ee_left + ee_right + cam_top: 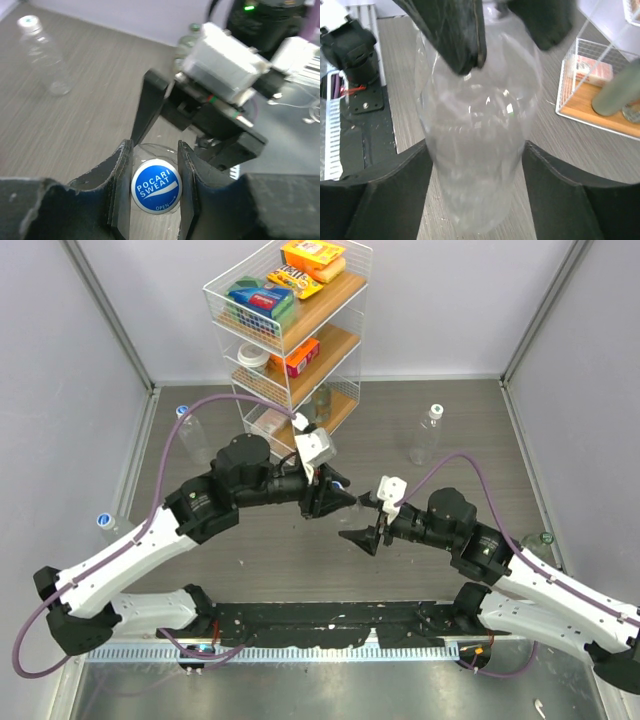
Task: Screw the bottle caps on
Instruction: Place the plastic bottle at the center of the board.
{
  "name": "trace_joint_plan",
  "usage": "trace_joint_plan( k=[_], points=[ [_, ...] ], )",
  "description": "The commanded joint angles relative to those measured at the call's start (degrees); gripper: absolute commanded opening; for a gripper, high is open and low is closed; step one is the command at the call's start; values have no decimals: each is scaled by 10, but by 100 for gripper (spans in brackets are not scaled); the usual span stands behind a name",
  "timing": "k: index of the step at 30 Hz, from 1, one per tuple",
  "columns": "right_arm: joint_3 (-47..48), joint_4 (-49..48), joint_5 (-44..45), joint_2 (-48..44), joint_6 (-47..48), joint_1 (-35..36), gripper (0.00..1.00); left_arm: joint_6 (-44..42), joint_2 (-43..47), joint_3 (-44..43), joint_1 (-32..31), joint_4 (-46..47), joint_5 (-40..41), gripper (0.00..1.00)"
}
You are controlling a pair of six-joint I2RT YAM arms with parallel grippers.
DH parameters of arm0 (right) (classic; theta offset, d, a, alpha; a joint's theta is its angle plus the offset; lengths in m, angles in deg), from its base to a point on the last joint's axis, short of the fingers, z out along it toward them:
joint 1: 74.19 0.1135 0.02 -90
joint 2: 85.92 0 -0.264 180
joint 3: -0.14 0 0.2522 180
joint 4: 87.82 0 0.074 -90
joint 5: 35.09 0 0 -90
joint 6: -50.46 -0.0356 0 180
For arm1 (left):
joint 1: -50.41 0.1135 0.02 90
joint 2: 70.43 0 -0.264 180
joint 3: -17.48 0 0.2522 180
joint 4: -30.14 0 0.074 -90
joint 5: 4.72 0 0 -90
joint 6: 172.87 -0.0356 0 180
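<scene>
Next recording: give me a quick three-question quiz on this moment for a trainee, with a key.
1. Multiple choice: what is printed on the blue cap between the fingers of the left gripper? A) Pocari Sweat B) Evian C) nothing
2. True or false: the right gripper is empty.
3. Fill in: the wire rack stands at the ___ edge of the table, opposite the arm bases.
Key: 1 A. 2 False: it is opening around a clear bottle. 3 far.
</scene>
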Motion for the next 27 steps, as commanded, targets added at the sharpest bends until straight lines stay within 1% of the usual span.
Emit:
trace_joint_plan(
  k=[1, 3, 4, 6, 8, 9, 12, 14, 15, 18, 19, 20, 23, 24, 27],
  points=[
    [1, -51, 77, -5, -33, -6, 78, 19, 26, 3, 2, -46, 215, 0],
    [6, -44, 97, -3, -38, -6, 80, 29, 14, -2, 2, -75, 312, 0],
    [-2, -39, 125, -13, -49, -7, 82, 61, -13, -11, 2, -111, 415, 0],
    [-15, -51, 149, -33, -59, -6, 83, 89, -29, -3, 2, -108, 470, 0],
    [-27, -51, 171, -54, -73, -6, 83, 114, -44, 16, 3, -91, 503, 0],
    [-34, -51, 210, -68, -78, -6, 84, 134, -55, 22, 5, -86, 527, 0],
    [-38, -46, 257, -89, -89, -6, 84, 180, -87, 25, 22, -96, 577, 0],
    [-41, -33, 286, -103, -91, -6, 84, 191, -99, 38, 25, -88, 623, 0],
    [-45, -29, 295, -113, -90, -6, 84, 197, -101, 46, 29, -78, 628, 0],
    [-58, -33, 314, -127, -90, -6, 84, 229, -99, 68, 70, -73, 596, 0],
    [-62, -32, 323, -133, -90, -6, 84, 242, -97, 74, 80, -80, 616, 0],
    [-62, -26, 330, -135, -91, -6, 84, 267, -94, 80, 91, -95, 658, 0],
    [-64, -20, 352, -141, -91, -6, 84, 301, -80, 93, 119, -133, 740, 0],
    [-65, -22, 353, -141, -91, -7, 84, 307, -75, 101, 129, -137, 753, 0],
    [-65, -27, 357, -136, -82, -6, 84, 330, -61, 126, 168, -146, 755, 0]
  ],
)
